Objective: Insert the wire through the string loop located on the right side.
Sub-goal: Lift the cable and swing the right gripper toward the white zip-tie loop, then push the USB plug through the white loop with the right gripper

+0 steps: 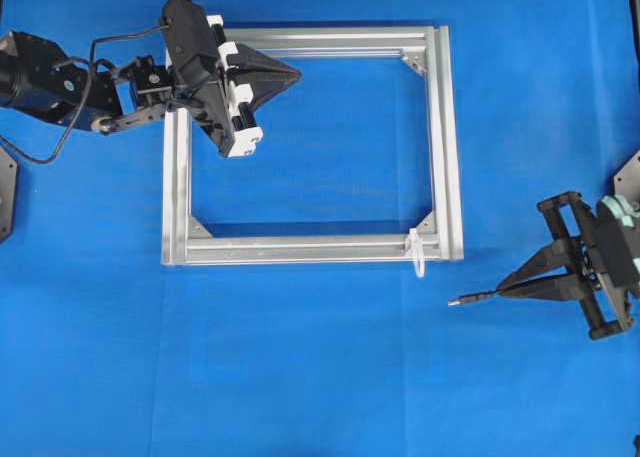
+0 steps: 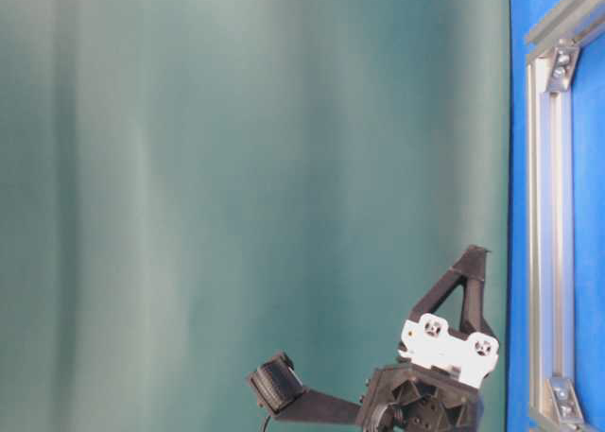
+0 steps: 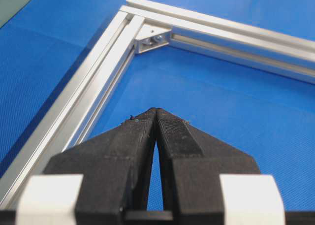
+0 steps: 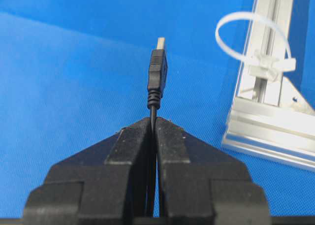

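Nearest the right gripper, its 2 black wedge-shaped fingers are clenched on the long thin black flexible wire, pinching the cable just behind the moulded plug so that the small metal tip juts straight out ahead of the jaws. A little farther on, ahead of the tip and off to its right side as the wrist camera sees it, stands the small whitish translucent string loop, upright and open on the corner of the silver aluminium rectangular frame. From above, the same wire points roughly toward the string loop with a clear gap of blue cloth table between them; tip and loop are apart, not touching

Farthest away, across the frame, the left gripper hovers over the opposite corner, fingers pressed together on nothing

As I judge it, the pick-up is done: the wire is held and its tip is free. What remains is the whole insertion: lining the plug up with the loop's opening, then pushing it through
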Motion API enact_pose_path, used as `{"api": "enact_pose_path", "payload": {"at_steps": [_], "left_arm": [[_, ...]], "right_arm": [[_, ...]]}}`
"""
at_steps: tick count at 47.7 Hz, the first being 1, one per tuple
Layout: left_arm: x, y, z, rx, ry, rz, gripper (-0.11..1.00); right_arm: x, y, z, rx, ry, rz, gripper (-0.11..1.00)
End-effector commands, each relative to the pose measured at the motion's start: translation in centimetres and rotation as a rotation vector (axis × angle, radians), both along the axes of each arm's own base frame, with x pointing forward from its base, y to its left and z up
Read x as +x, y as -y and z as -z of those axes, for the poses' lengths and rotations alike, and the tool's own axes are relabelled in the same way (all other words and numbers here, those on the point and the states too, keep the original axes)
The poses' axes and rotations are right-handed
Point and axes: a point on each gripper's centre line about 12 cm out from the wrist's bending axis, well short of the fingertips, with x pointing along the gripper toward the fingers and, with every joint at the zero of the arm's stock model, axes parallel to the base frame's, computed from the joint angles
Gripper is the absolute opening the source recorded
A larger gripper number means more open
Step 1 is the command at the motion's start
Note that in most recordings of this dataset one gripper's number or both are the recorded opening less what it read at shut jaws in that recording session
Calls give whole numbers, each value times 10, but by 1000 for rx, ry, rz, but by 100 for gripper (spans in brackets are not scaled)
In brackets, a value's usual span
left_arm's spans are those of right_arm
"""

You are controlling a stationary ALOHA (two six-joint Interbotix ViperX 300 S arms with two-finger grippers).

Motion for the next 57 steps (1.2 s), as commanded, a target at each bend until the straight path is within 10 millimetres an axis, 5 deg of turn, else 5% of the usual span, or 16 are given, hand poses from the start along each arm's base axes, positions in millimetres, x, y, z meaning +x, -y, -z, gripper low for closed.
{"api": "enact_pose_path", "payload": {"at_steps": [1,23,57], "left_arm": [[2,1,-13,15,39,7,0],[2,3,-13,13,38,9,0],[2,3,-13,15,37,11,0]], "right_arm": [[5,0,-3,4,11,12,-3],[13,36,0,-6,7,185,-3],[13,37,0,-6,7,188,-3]]}}
